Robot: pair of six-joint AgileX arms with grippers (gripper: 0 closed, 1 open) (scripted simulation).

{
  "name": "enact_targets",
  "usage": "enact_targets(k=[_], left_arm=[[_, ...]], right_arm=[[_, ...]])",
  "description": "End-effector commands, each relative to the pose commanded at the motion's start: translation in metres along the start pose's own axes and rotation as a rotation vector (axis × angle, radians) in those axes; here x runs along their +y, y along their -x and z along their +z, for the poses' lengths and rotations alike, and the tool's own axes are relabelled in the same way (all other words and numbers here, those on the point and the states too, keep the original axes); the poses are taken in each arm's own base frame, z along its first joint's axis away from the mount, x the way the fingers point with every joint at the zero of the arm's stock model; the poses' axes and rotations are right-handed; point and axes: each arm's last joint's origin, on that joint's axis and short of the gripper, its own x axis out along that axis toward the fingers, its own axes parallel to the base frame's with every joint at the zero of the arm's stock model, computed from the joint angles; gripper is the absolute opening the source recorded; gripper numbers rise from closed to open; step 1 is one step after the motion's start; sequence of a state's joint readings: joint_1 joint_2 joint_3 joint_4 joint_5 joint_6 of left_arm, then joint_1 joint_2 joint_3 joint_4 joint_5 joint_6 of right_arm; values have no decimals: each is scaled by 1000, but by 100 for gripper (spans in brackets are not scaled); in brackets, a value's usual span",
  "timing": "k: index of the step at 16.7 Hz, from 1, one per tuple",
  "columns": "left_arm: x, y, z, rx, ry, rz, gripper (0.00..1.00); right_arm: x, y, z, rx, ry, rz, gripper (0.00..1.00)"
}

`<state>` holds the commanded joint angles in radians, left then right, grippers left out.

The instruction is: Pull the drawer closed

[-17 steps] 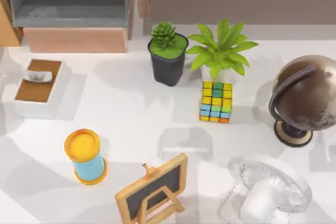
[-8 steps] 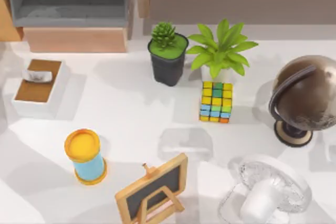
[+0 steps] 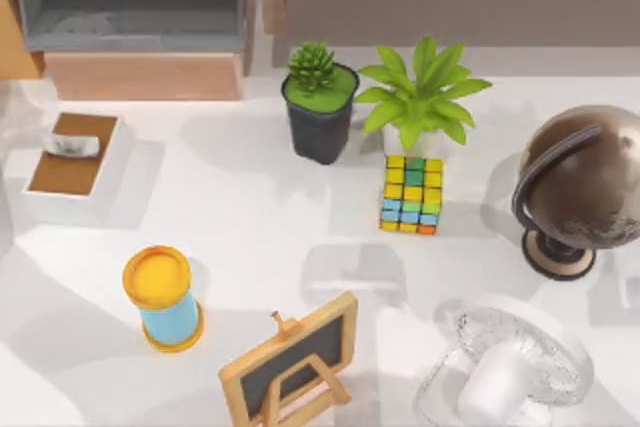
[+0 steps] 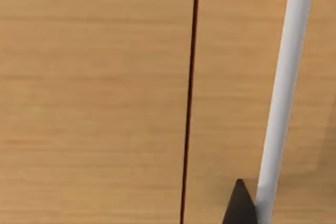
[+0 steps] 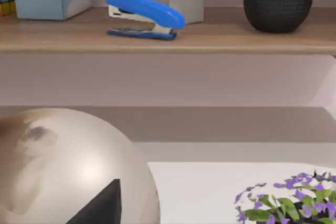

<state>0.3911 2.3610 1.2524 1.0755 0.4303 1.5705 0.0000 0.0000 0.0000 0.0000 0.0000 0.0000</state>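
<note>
1 drawer stands open, grey inside, light-wood front.

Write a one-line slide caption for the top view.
Open drawer at the table's far left, its light-wood front facing a cluttered tabletop of plants, globe and puzzle cube.

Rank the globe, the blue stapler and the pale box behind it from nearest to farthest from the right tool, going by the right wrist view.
1. Globe, in the foreground, right beside the right tool.
2. Blue stapler, near the front edge of the shelf.
3. Pale box, behind the stapler, farther back on the shelf.
</note>
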Motion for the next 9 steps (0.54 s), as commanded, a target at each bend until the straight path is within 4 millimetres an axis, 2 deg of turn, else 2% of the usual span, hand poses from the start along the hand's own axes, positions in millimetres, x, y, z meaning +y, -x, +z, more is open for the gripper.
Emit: enact_targets(k=[3,9], left_arm=[[0,0,0,0,0,0,98],[0,0,0,0,0,0,100]], right_arm=[[0,0,0,0,0,0,100],[0,0,0,0,0,0,100]])
